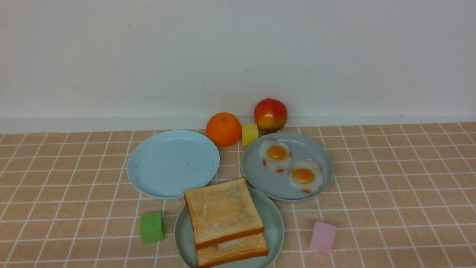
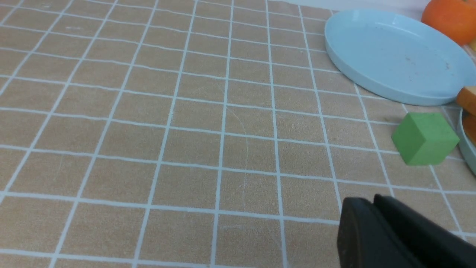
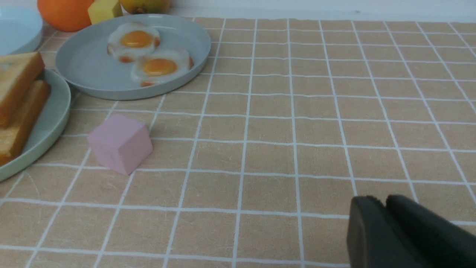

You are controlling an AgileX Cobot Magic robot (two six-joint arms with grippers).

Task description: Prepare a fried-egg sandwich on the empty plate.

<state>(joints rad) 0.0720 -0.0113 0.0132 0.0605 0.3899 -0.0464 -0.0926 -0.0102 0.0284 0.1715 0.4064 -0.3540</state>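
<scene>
Two golden toast slices are stacked on the mint-green plate (image 1: 276,223) at the front centre, the top slice (image 1: 223,210) shifted back over the lower slice (image 1: 238,252). A sliver of white (image 1: 227,244) shows between them. Two more fried eggs (image 1: 275,153) (image 1: 304,175) lie on the grey-blue plate (image 1: 266,180). Neither gripper shows in the front view. My left gripper (image 2: 373,203) is shut and empty above bare cloth, left of the green cube (image 2: 424,138). My right gripper (image 3: 383,203) is part open and empty above bare cloth, right of the pink cube (image 3: 119,143).
The sky-blue plate (image 1: 173,162) sits bare at the back left. An orange (image 1: 223,128), a yellow cube (image 1: 250,134) and an apple (image 1: 270,114) stand by the wall. The green cube (image 1: 151,227) and pink cube (image 1: 322,237) flank the mint-green plate.
</scene>
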